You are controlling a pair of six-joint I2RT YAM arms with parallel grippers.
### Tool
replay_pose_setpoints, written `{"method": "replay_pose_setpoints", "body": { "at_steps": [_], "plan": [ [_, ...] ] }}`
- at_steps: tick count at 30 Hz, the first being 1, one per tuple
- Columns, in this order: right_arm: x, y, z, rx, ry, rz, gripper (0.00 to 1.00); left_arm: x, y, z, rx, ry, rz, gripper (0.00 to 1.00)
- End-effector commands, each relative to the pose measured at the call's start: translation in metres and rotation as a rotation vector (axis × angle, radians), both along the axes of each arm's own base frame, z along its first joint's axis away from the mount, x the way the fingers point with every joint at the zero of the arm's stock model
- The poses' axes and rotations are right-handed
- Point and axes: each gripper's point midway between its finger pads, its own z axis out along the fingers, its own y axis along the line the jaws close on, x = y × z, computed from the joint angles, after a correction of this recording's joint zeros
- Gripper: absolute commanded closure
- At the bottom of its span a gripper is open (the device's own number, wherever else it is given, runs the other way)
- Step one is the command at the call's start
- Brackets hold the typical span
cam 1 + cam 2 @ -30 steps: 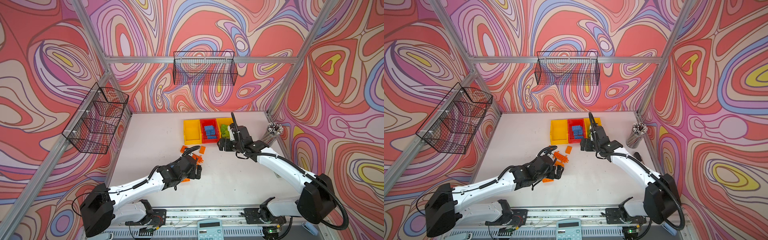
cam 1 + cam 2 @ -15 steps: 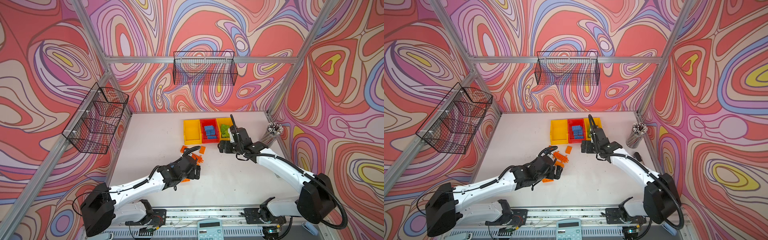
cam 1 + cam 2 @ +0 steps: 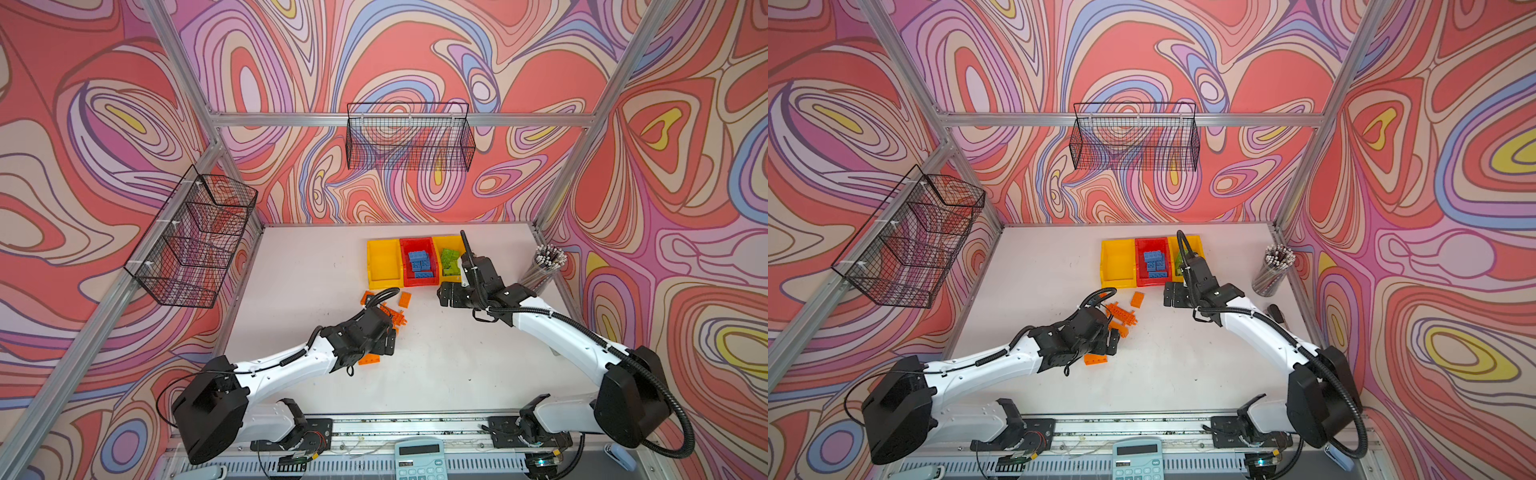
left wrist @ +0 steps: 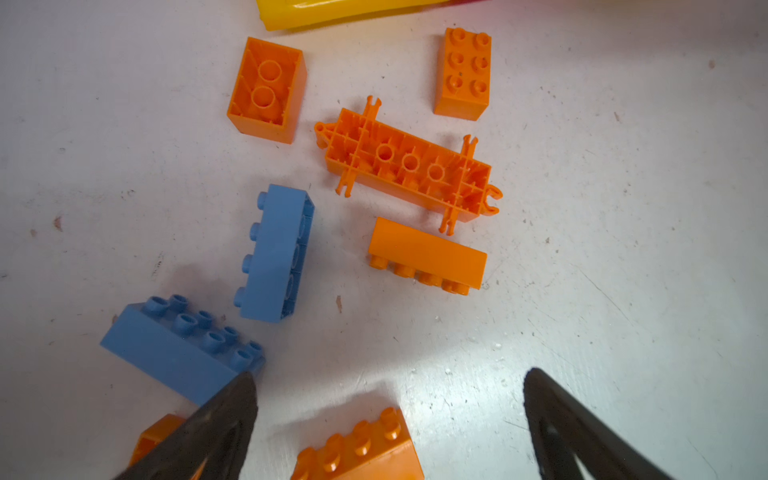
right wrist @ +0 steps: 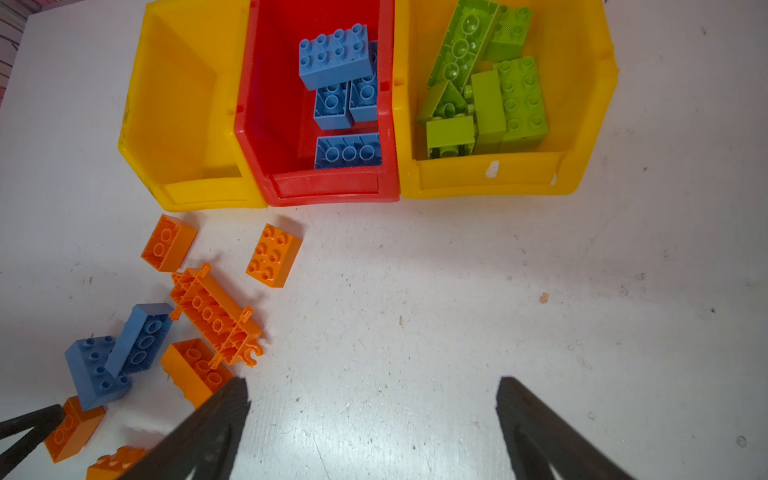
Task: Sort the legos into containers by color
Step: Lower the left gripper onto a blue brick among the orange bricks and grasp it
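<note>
Three containers stand in a row: an empty yellow bin (image 5: 178, 104), a red bin (image 5: 270, 104) with blue legos (image 5: 334, 56), and a yellow bin (image 5: 582, 83) with green legos (image 5: 519, 99). In front of them lie loose orange bricks (image 5: 274, 255), a jagged orange assembly (image 4: 409, 164) and two blue bricks (image 4: 276, 253). My left gripper (image 4: 388, 374) hangs open over this pile, with an orange brick (image 4: 361, 449) lying between its fingers, untouched. My right gripper (image 5: 372, 380) is open over bare table just in front of the bins, holding nothing.
A clear cup of pencils (image 3: 544, 266) stands at the right edge. Black wire baskets hang on the back wall (image 3: 409, 137) and the left wall (image 3: 195, 237). A calculator (image 3: 417, 457) lies on the front rail.
Hardly anything: the left arm has shifted a little, the right arm stays almost where it was, and both grippers remain open.
</note>
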Motion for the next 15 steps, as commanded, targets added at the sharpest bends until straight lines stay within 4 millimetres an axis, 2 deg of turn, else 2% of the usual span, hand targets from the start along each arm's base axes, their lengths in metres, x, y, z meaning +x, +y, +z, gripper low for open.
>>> {"method": "replay_pose_setpoints", "body": {
  "at_steps": [1,9,15],
  "plan": [
    [0.003,0.004,0.004,0.015,-0.001,-0.008,0.02,0.012,0.002,0.007,0.022,-0.022,0.002,0.0],
    [-0.004,-0.003,0.009,0.0,-0.01,-0.014,0.02,0.029,0.019,-0.001,0.091,-0.008,0.033,0.0],
    [-0.008,-0.006,0.01,-0.001,-0.023,-0.014,0.02,0.042,0.031,-0.019,0.099,0.034,0.062,0.08]
  ]
}}
